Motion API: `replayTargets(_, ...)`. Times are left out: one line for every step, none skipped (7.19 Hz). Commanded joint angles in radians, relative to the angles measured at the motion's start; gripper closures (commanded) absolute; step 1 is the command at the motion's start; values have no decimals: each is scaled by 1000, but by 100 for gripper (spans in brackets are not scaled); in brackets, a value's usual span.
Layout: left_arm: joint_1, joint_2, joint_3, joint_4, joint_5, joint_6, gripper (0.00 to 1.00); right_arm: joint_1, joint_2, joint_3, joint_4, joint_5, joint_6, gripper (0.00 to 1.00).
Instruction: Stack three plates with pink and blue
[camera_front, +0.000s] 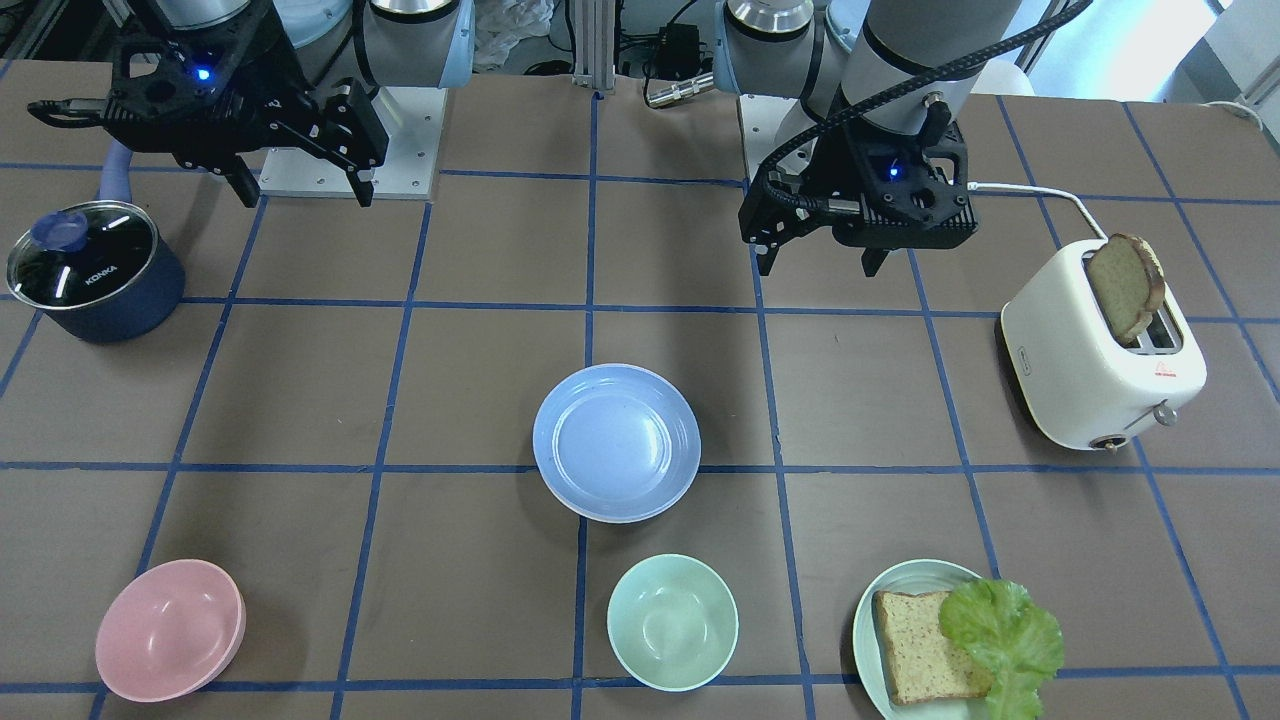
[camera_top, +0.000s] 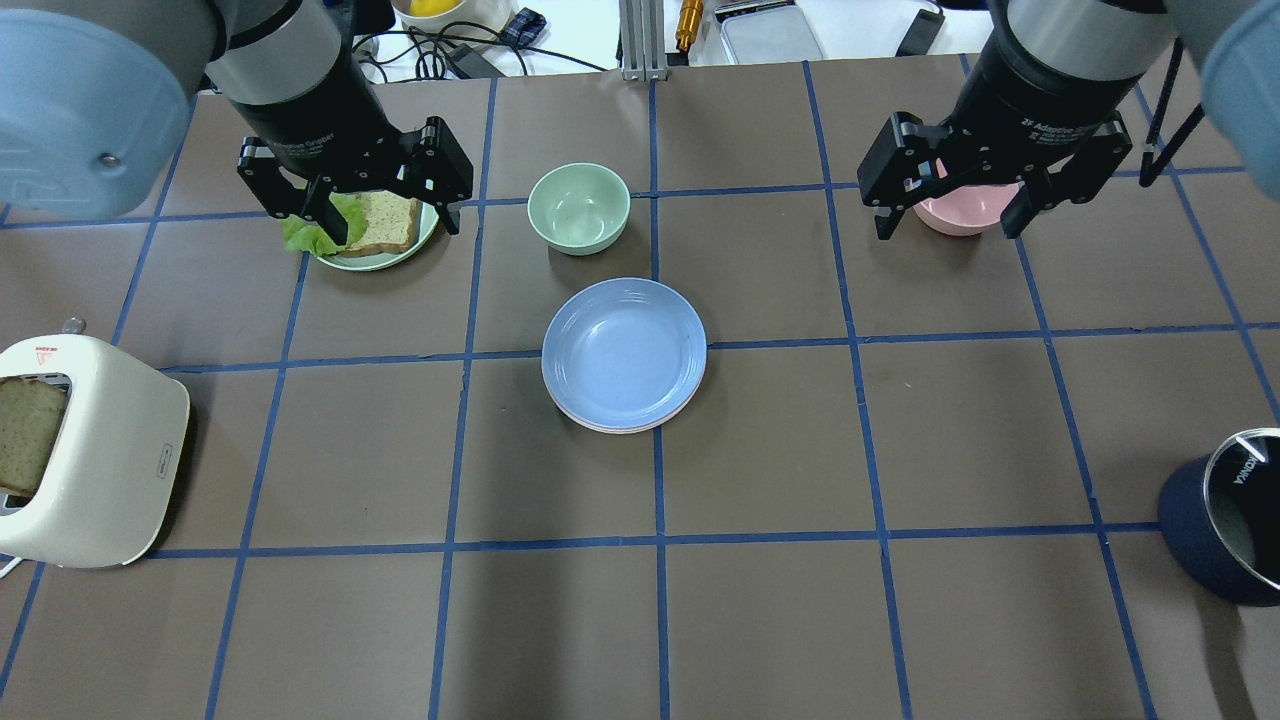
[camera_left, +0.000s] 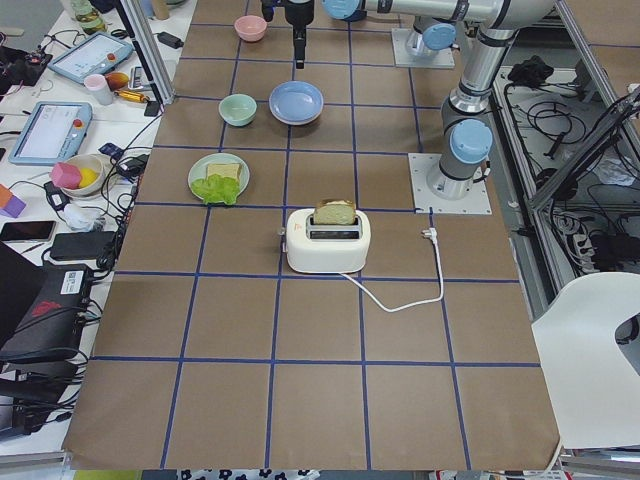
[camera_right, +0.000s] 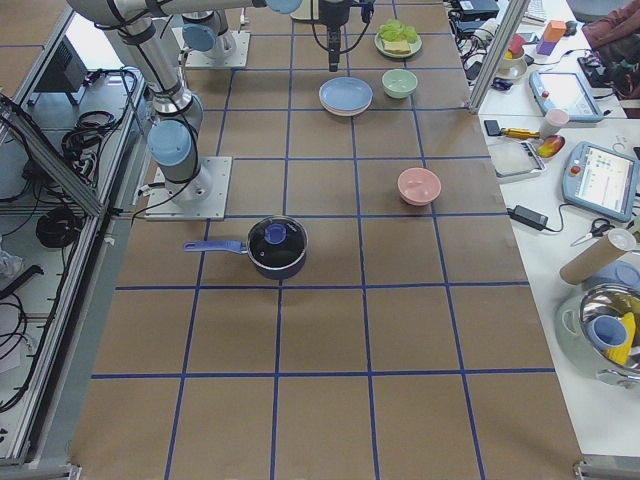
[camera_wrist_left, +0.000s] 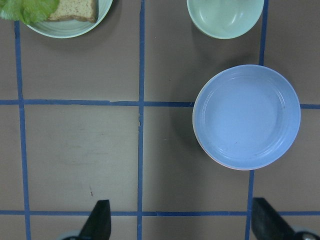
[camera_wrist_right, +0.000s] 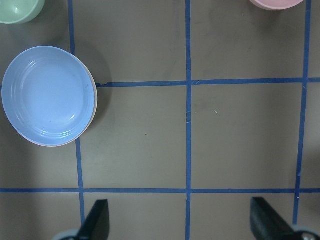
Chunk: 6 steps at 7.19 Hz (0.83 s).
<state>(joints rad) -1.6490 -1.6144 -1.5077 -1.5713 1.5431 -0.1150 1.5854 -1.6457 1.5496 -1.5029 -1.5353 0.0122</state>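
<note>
The light blue plate (camera_front: 617, 442) lies at the table's middle, on top of a stack (camera_top: 624, 352). A thin pale pink rim (camera_top: 622, 429) shows under its near edge. I cannot tell the cream-white plate apart below it. The blue plate also shows in the left wrist view (camera_wrist_left: 246, 117) and the right wrist view (camera_wrist_right: 47, 95). My left gripper (camera_top: 393, 228) is open and empty, raised above bare table between the toaster and the blue plate. My right gripper (camera_top: 946, 230) is open and empty, raised above bare table between the blue plate and the pot. Both are well away from the stack.
A mint bowl (camera_top: 579, 207) stands just beyond the stack. A pink bowl (camera_top: 965, 212) sits beyond my right gripper. A pale green plate (camera_front: 868, 612) holds bread and lettuce. A white toaster (camera_top: 95, 460) with a bread slice stands at the left. A dark blue lidded pot (camera_top: 1225, 520) stands at the right.
</note>
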Motion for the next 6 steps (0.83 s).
replayTargets(0, 1, 1, -4, 2, 0, 0, 1, 6, -2, -2, -11, -11, 0)
replayTargets(0, 1, 1, -6, 3, 0, 0, -1, 6, -3, -2, -11, -11, 0)
replayTargets(0, 1, 9, -30, 3, 0, 0, -1, 3, -3, 3, -25, -11, 0)
replayTargets(0, 1, 14, -48, 5, -2, 0, -1, 1, 0, 7, -29, -8, 0)
replayTargets(0, 1, 14, -47, 3, 0, 0, -1, 1, 0, 1, -29, -8, 0)
replayTargets(0, 1, 14, -47, 5, 0, 0, -1, 1, 0, -3, -29, -8, 0)
